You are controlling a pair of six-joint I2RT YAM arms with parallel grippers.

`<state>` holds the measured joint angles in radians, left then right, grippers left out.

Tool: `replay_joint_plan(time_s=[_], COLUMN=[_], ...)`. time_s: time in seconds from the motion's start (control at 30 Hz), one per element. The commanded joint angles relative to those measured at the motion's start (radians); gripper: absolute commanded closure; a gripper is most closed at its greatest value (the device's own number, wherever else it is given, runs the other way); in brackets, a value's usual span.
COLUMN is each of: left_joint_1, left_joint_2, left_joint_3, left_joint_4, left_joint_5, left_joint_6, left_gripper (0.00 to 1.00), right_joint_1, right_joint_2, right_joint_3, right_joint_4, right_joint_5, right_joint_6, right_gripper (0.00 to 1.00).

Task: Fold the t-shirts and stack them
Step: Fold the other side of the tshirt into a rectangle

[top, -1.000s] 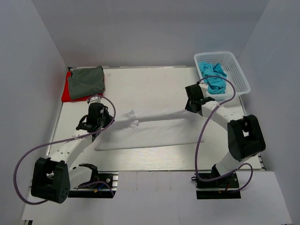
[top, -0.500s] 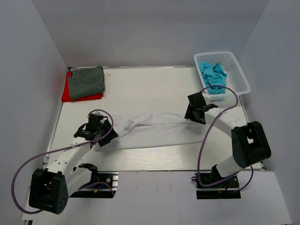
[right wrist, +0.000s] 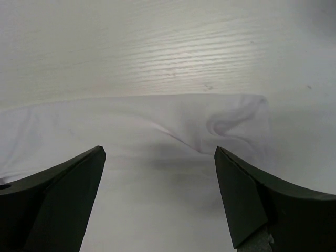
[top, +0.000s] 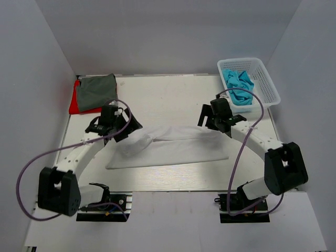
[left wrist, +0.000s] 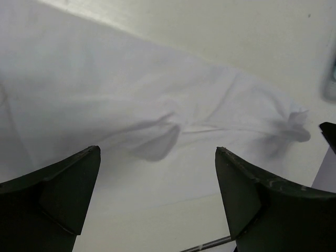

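The white t-shirt [top: 173,148] lies on the table as a long folded band, rumpled along its far edge. My left gripper [top: 132,125] hovers open over its left end, and my right gripper [top: 205,117] hovers open over its far right corner. In the left wrist view the open left gripper [left wrist: 157,150] holds nothing, with white cloth [left wrist: 131,100] below. In the right wrist view the right gripper [right wrist: 159,150] is likewise open and bare over the cloth [right wrist: 131,136]. A dark grey t-shirt [top: 96,90] lies folded on a red one [top: 75,105] at the far left.
A white mesh basket [top: 265,79] at the far right corner holds crumpled turquoise t-shirts [top: 238,84]. Purple cables loop from both arms. Grey walls close in the table on three sides.
Both grippers have opened and let go of the white t-shirt, which has settled onto the table. Both have risen a little over the cloth.
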<state>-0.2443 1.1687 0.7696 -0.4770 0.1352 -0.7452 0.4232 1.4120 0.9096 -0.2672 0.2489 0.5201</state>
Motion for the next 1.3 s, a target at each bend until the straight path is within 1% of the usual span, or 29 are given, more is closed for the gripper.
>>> replay_joint_plan(time_s=[0.0, 0.03, 0.07, 0.1, 0.13, 0.23, 0.33, 0.47, 0.6, 0.73, 0.8, 0.87, 1.0, 1.03, 1.07, 1.1, 1.2, 1.23, 1.27], left_joint_1=[-0.015, -0.041, -0.05, -0.05, -0.076, -0.108, -0.173, -0.248, -0.309, -0.352, -0.388, -0.404, -0.444, -0.444, -0.444, -0.455, -0.455, -0.432, -0.432], left_joint_2=[0.115, 0.184, 0.218, 0.25, 0.311, 0.37, 0.381, 0.329, 0.304, 0.304, 0.327, 0.318, 0.223, 0.166, 0.14, 0.119, 0.092, 0.092, 0.107], left_joint_3=[0.104, 0.114, 0.123, 0.149, 0.161, 0.185, 0.162, 0.113, 0.065, -0.001, -0.001, 0.037, 0.115, 0.137, 0.146, 0.158, 0.186, 0.186, 0.201], left_joint_4=[0.144, 0.165, 0.181, 0.181, 0.181, 0.167, 0.189, 0.213, 0.132, 0.101, 0.071, 0.019, -0.04, -0.051, -0.051, -0.066, -0.149, -0.182, -0.263], left_joint_5=[0.047, 0.047, 0.047, 0.047, 0.047, 0.058, 0.073, 0.093, 0.093, 0.075, 0.063, 0.02, -0.028, -0.028, -0.048, -0.101, -0.233, -0.267, -0.305], left_joint_6=[0.038, 0.049, 0.049, 0.049, 0.049, 0.06, 0.06, 0.049, 0.04, 0.011, 0.01, 0.01, 0.064, 0.09, 0.09, 0.09, 0.055, 0.032, -0.041], left_gripper=[0.0, 0.0, 0.0, 0.0, 0.0, 0.0, 0.01, 0.01, 0.01, 0.01, 0.03, 0.04, 0.04, 0.04, 0.04, 0.01, 0.01, 0.01, 0.01], right_joint_1=[0.008, 0.008, 0.008, 0.006, 0.008, -0.001, -0.001, -0.001, -0.008, -0.012, -0.015, -0.015, -0.015, -0.014, -0.012, -0.014, -0.014, -0.011, -0.015], right_joint_2=[0.088, 0.108, 0.161, 0.182, 0.212, 0.229, 0.22, 0.203, 0.191, 0.188, 0.182, 0.168, 0.101, 0.094, 0.087, 0.075, 0.067, 0.076, 0.087], right_joint_3=[0.061, 0.081, 0.098, 0.107, 0.12, 0.118, 0.066, 0.017, 0.008, 0.011, 0.011, 0.009, 0.011, 0.014, 0.015, 0.015, 0.031, 0.034, 0.044], right_joint_4=[0.118, 0.114, 0.103, 0.082, 0.074, 0.043, 0.04, 0.042, 0.036, 0.033, 0.036, 0.036, 0.039, 0.04, 0.043, 0.045, 0.045, 0.042, 0.04], right_joint_5=[-0.1, -0.114, -0.112, -0.112, -0.112, -0.105, -0.088, -0.074, -0.066, -0.074, -0.076, -0.08, -0.057, -0.057, -0.057, -0.056, -0.025, 0.01, 0.015], right_joint_6=[-0.023, -0.022, -0.011, -0.003, 0.003, 0.018, 0.026, 0.04, 0.052, 0.057, 0.055, 0.041, 0.015, 0.012, 0.003, -0.003, -0.029, -0.031, -0.029], right_gripper=[0.1, 0.1, 0.1, 0.1, 0.1, 0.1, 0.1, 0.1, 0.1, 0.1, 0.1, 0.1, 0.1, 0.1, 0.1, 0.1, 0.1, 0.1, 0.1])
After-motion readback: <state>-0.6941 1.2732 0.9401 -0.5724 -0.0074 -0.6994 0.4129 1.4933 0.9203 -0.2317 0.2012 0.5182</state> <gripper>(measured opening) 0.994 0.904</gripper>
